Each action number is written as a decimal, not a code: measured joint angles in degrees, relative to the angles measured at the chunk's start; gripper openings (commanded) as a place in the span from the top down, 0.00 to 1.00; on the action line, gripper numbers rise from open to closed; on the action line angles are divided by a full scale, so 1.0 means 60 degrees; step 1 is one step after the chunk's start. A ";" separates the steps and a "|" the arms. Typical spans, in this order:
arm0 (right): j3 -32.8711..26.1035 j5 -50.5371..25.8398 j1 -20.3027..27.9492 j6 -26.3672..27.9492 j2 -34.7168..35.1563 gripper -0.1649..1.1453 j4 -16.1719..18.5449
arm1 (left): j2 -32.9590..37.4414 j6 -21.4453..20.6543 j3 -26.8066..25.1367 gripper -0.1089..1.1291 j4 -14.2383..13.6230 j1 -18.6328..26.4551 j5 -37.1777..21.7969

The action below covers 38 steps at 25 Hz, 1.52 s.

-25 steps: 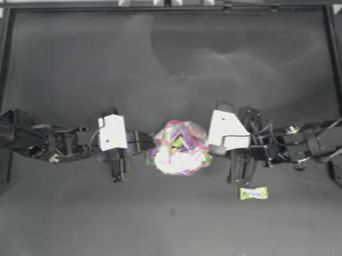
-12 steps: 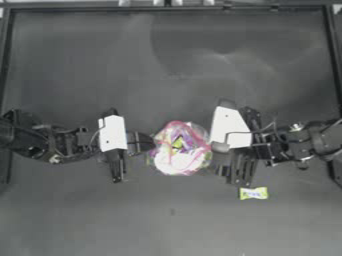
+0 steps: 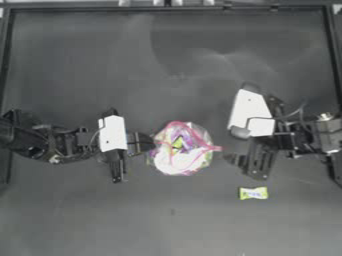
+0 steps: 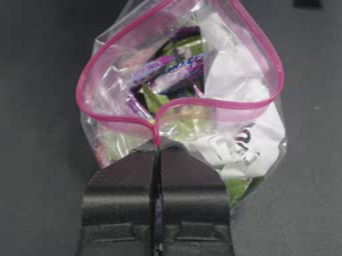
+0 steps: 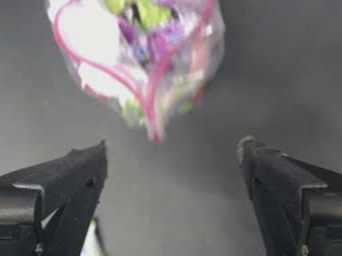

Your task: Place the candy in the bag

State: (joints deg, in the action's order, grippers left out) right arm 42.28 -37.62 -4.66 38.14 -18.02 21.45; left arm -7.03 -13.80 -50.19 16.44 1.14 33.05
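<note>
The bag (image 3: pixel 180 149), clear plastic with a pink seal strip and multicoloured sweets inside, sits mid-table with its mouth gaping open (image 4: pixel 180 75). My left gripper (image 3: pixel 143 144) reaches in from the left and is shut on the bag's near rim (image 4: pixel 159 147), pinching the pink strip. My right gripper (image 3: pixel 234 150) stands open a short way to the right of the bag, apart from it, with nothing between its fingers (image 5: pixel 172 145). The bag (image 5: pixel 140 60) shows ahead of it. The candy (image 3: pixel 253 193), small, pale yellow-green and bow-tie shaped, lies on the table below the right gripper.
Dark table surface (image 3: pixel 167 65) stretches behind the arms, framed by a raised black edge (image 3: pixel 167 9) at the back. More bare table (image 3: pixel 133 220) lies in front of the bag.
My right gripper has drawn back to the right, away from the bag's right edge, and now stands open. The left gripper and the bag have stayed put.
</note>
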 measured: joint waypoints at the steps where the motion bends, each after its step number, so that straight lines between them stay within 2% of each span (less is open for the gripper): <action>1: 0.0000 -0.0264 -0.0234 0.0000 -0.0073 0.10 -0.0176 | -0.0015 -0.0015 -0.0015 0.83 0.0000 0.0000 0.0000; 8: 0.0000 -0.1143 -0.1187 0.0000 -0.0132 0.10 -0.0908 | -0.0015 -0.0015 -0.0015 0.83 0.0000 -0.0015 0.0000; 18: 0.0337 -0.1348 -0.1699 -0.0322 0.0132 0.10 -0.1582 | 0.0000 -0.0015 0.0000 0.83 0.0000 -0.0029 0.0000; 28: 0.0410 -0.1099 -0.1963 -0.0322 0.1143 0.10 -0.1641 | -0.0015 0.0000 -0.0015 0.83 0.0000 -0.0029 0.0000; 38: 0.0762 -0.0073 -0.1978 -0.0103 0.1714 0.10 -0.1714 | -0.0015 0.0015 0.0000 0.83 0.0000 -0.0044 0.0000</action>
State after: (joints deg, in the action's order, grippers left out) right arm 46.85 -38.06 -16.52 37.53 -7.73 11.16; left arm -7.12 -13.71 -50.19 16.44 0.88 33.05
